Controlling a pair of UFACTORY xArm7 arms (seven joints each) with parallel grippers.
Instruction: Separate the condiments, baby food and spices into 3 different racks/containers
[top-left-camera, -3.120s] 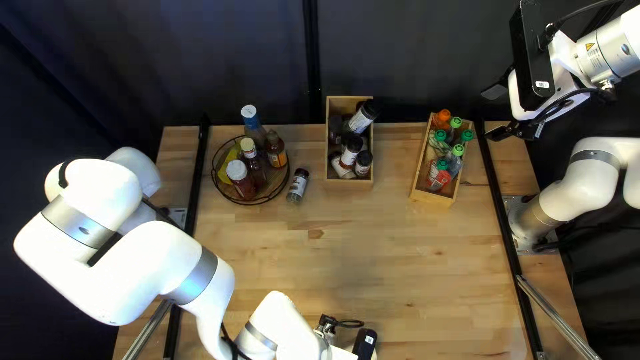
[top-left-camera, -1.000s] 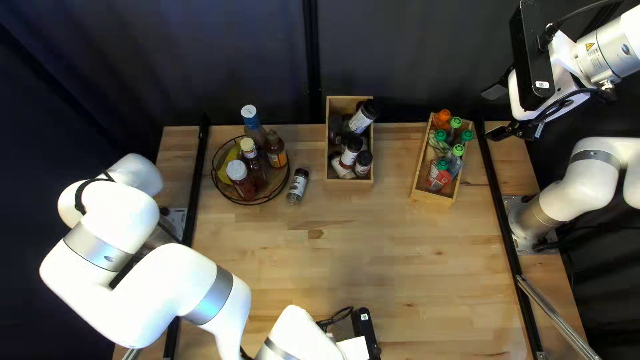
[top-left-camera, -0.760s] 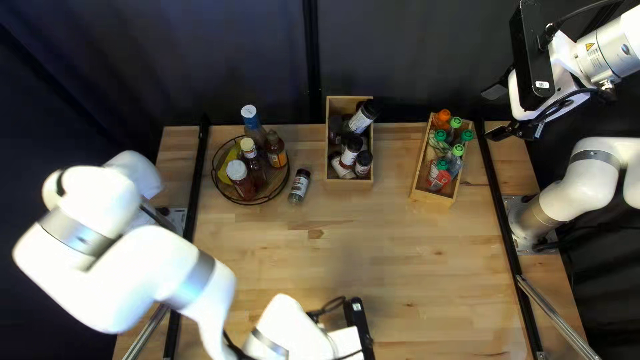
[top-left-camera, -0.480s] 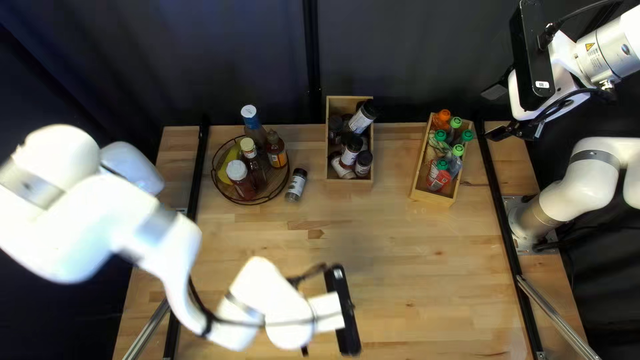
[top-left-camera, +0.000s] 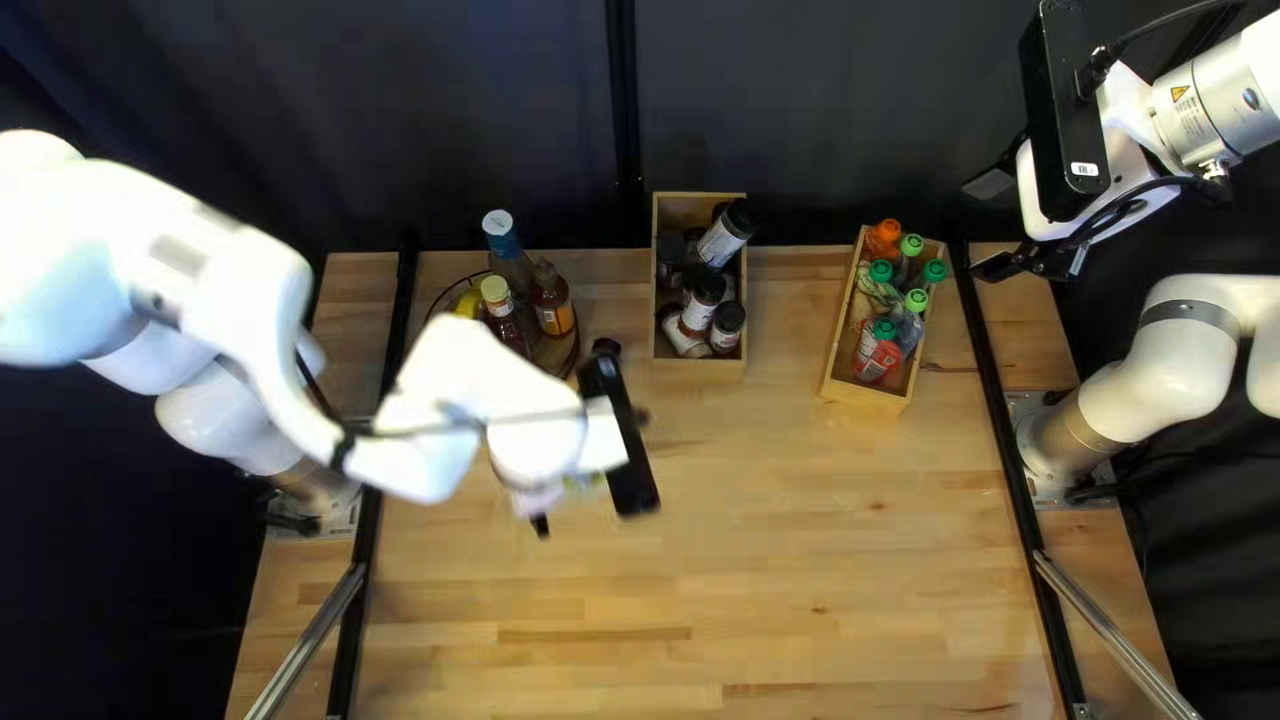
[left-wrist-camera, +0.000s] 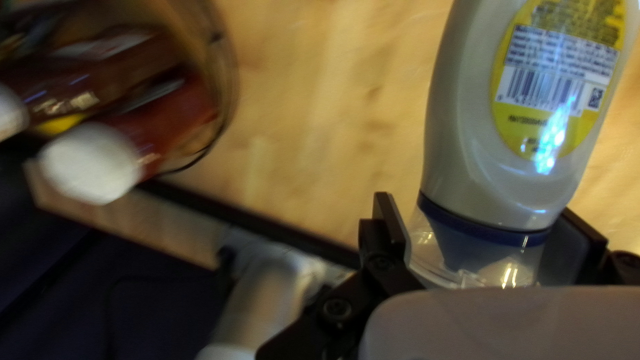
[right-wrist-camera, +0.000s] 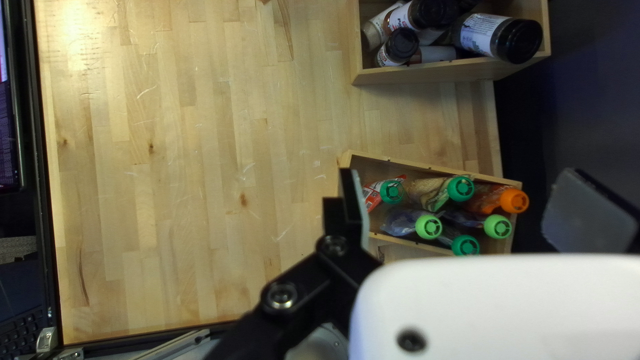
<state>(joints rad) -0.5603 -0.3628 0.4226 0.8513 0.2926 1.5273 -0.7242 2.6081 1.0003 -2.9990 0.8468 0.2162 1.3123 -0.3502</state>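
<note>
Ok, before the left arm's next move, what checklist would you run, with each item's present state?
1. Left gripper shut on the squeeze bottle: ok, a finger either side of its clear cap.
2. Right gripper empty: ok, fingers apart.
3. All spices boxed: not ok, a dark-capped jar shows outside the spice box, beside the round rack.
4. Visible pouches in their wooden box: ok.
5. Room in the round rack for the bottle: cannot tell, the left arm hides part.

Pale bottle (left-wrist-camera: pixel 467 147), seemingly snug between fingers (left-wrist-camera: pixel 391 223)
</note>
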